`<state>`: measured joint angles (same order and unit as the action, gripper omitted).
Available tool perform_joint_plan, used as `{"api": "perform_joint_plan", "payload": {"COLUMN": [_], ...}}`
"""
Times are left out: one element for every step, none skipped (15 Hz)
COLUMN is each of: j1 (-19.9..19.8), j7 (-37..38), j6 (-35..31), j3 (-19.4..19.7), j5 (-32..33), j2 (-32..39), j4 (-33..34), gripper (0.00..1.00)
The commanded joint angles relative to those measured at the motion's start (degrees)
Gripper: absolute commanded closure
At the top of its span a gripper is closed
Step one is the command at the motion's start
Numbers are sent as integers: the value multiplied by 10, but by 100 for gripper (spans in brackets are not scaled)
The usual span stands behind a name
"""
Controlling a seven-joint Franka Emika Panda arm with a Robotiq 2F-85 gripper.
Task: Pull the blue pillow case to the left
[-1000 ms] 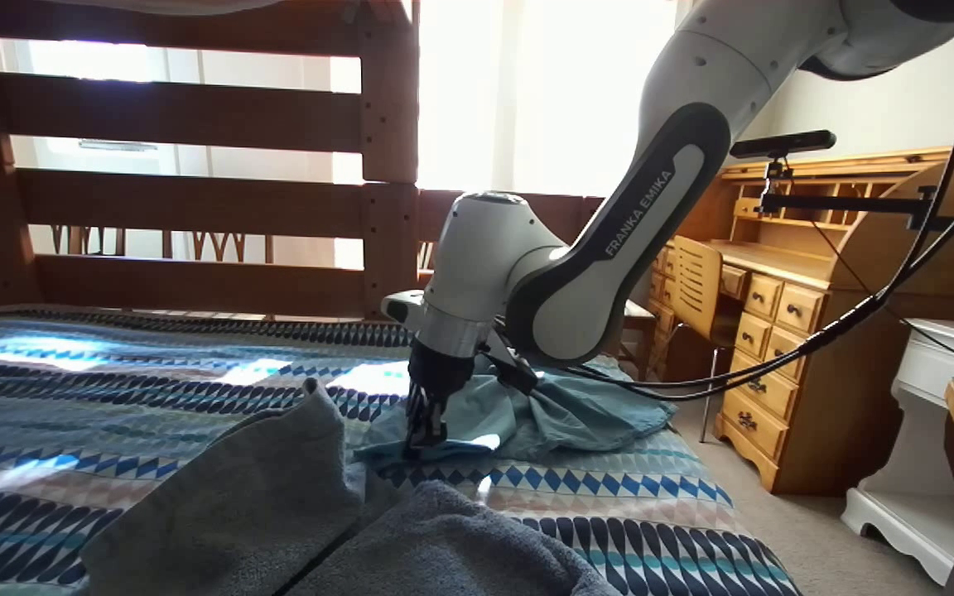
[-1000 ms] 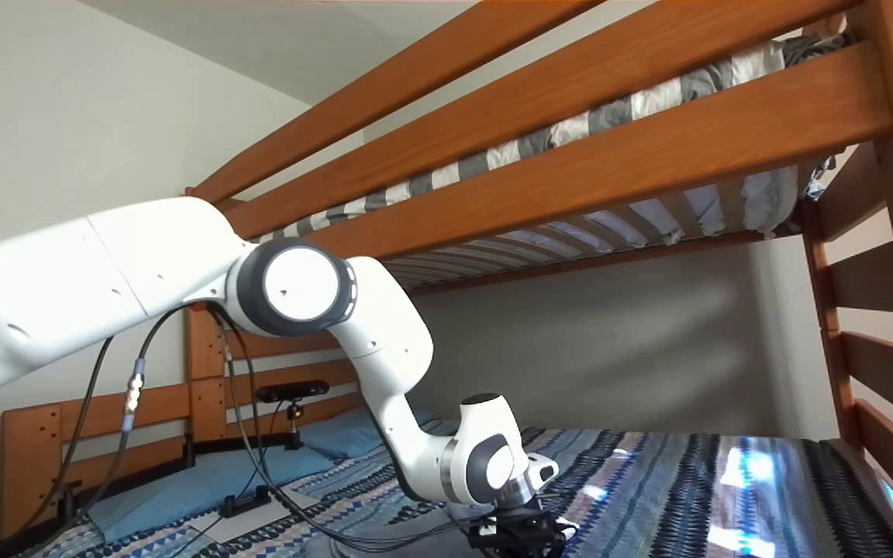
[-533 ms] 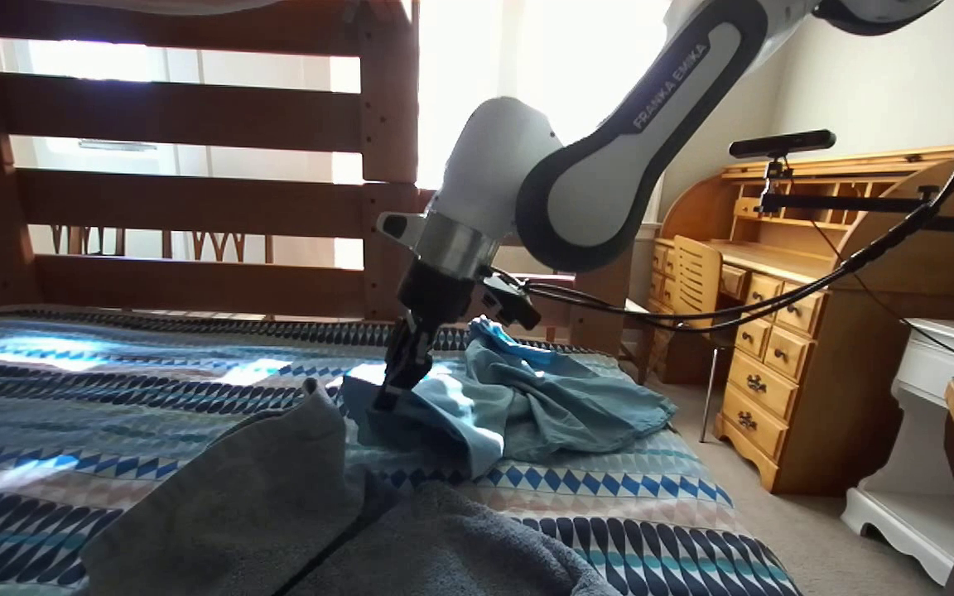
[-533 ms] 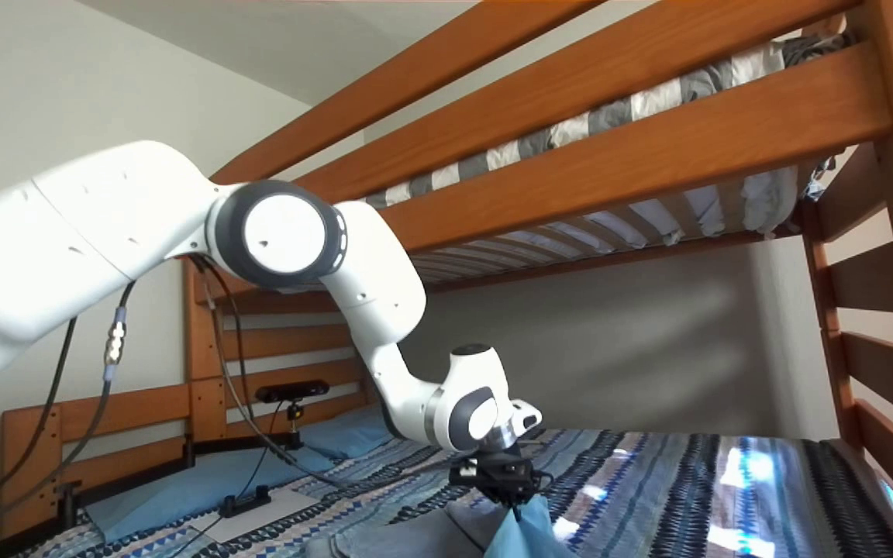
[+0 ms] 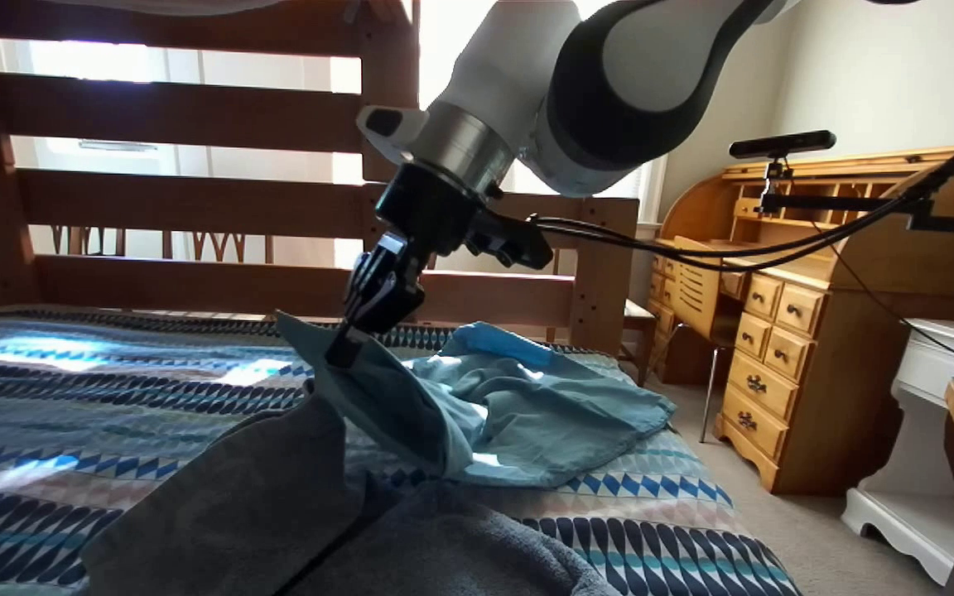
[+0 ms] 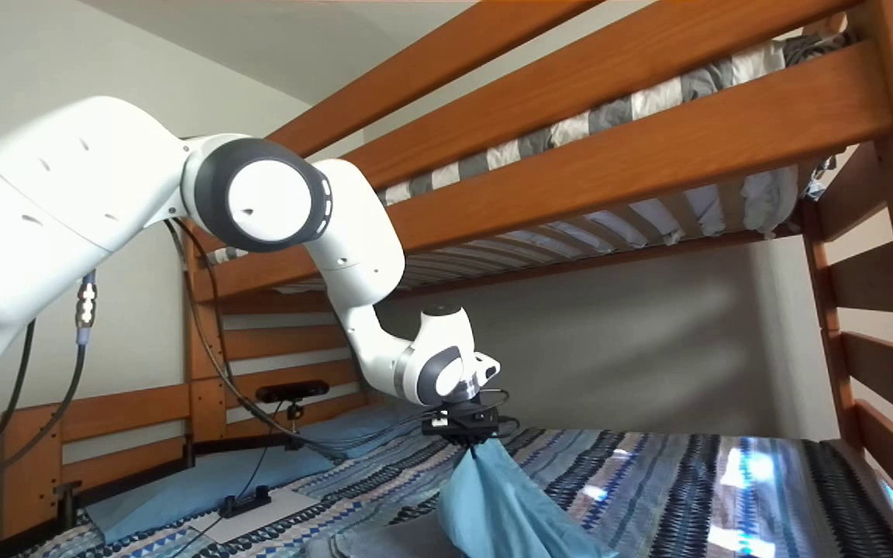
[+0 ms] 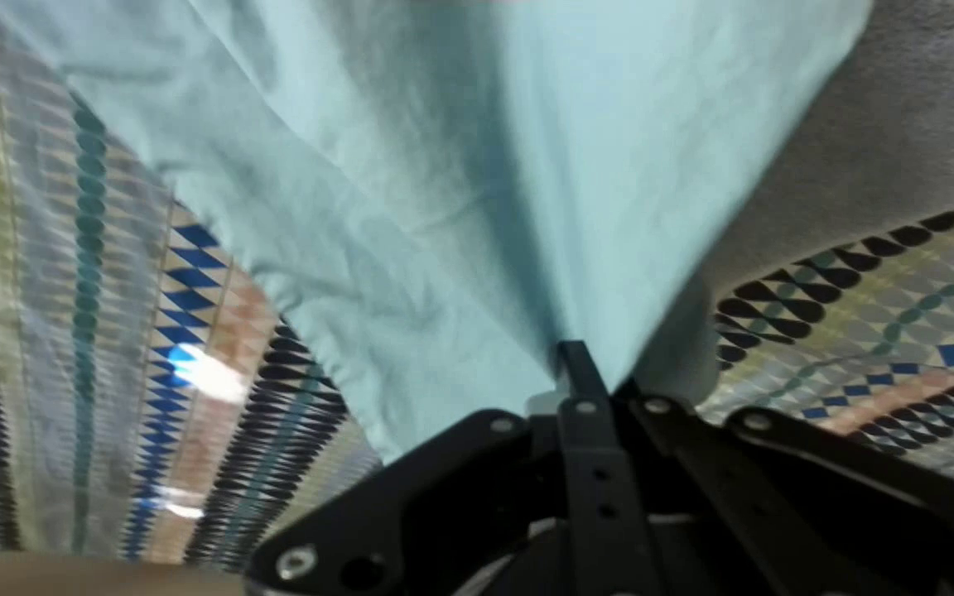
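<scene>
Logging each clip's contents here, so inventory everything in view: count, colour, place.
Pillow case: apparently 1, blue, partly lifted off bedspread
Bedspread: 1, multicoloured, lower bunk
Grey cloth: count unclear, grey, on bedspread
Pillows: 2, blue, on bedspread
Sheet: 1, pale, near pillows
Bunk bed: 1, brown, around bedspread
Mattress: 1, striped grey-white, upper bunk
Desk: 1, light brown, beyond bed
Desk chair: 1, tan, at desk
Stand: 1, white, near desk
Mounted camera: one per exterior view, black, on bar
Cables: count unclear, black, along arm
Robot arm: 1, white, above bed
Gripper: 1, black, gripping pillow case
</scene>
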<state>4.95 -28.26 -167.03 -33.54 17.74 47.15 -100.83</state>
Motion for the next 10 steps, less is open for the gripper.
{"api": "perform_joint_plan", "payload": {"j1": [-31,-35,-45,-53,-65,-77,-88,-100,-111,-115], "j7": [-68,-80,-97,-111,-126,-144,-161,-181,-201,-216], "j6": [13,18,25,31,41,53,65,80,95,106], "j3": [-60,-71,-89,-100,-117,-132,-147,-163,-178,-185], "j5": [-15,-14,-18,-19,-23,-26,-31,-36,-44,-51], "j2": [-23,-27,-29,-33,-38,-41,-44,-44,-44,-46], "j4": [-38,-44,-49,-53,-61,-68,-74,-81,-87,-91], "gripper": [100,100,100,100,100,100,100,100,100,100]}}
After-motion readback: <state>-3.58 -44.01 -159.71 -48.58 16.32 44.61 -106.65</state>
